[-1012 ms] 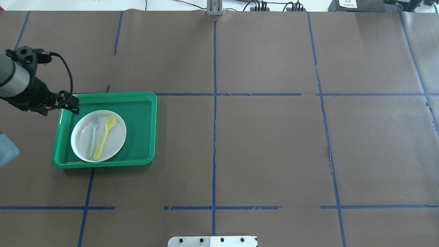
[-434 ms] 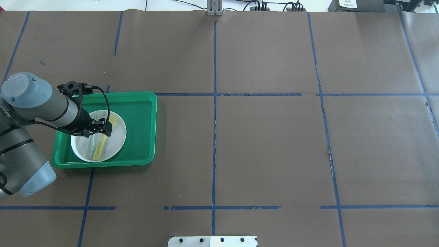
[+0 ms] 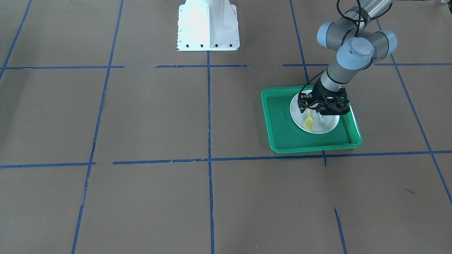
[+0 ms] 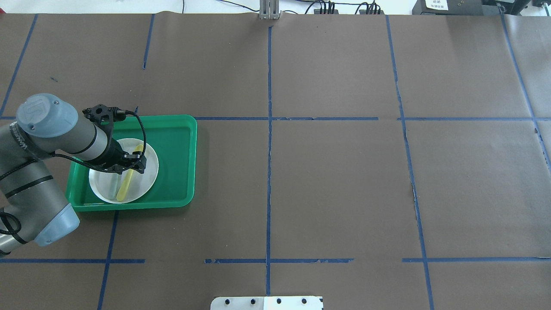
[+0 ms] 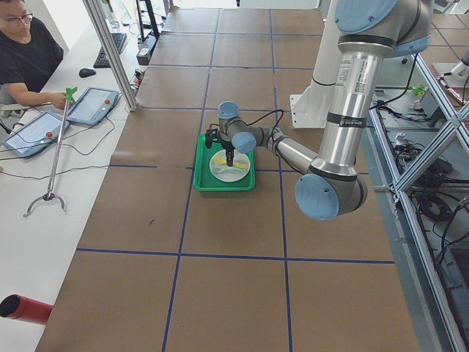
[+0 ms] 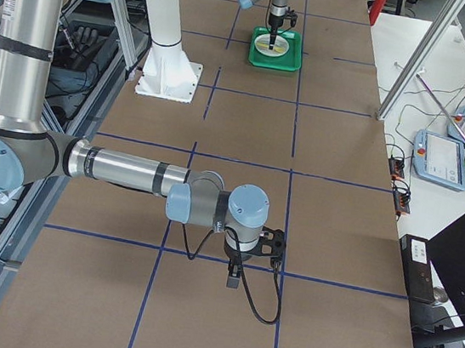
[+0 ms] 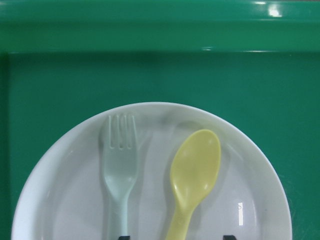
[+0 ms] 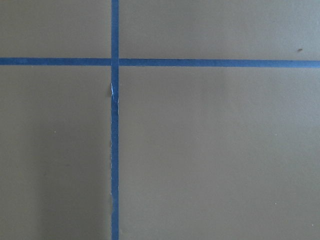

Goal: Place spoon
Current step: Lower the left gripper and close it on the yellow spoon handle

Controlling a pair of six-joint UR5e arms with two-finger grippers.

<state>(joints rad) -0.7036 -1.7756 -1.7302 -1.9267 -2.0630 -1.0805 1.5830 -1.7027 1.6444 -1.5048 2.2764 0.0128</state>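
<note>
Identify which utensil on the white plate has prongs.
The pale grey-green fork, lying beside the yellow spoon. The fork ends in prongs, while the spoon ends in a smooth oval bowl.

My left arm (image 4: 88,140), at the frame's left edge: brushed silver tubes joined by pale blue-grey joint caps (image 4: 41,115), one stamped with a logo and dotted with small screws. A black cable (image 4: 140,127) loops from the wrist to my black left gripper (image 4: 135,167). At bottom centre, my white base plate (image 4: 267,302) shows four dark bolt holes.
</note>
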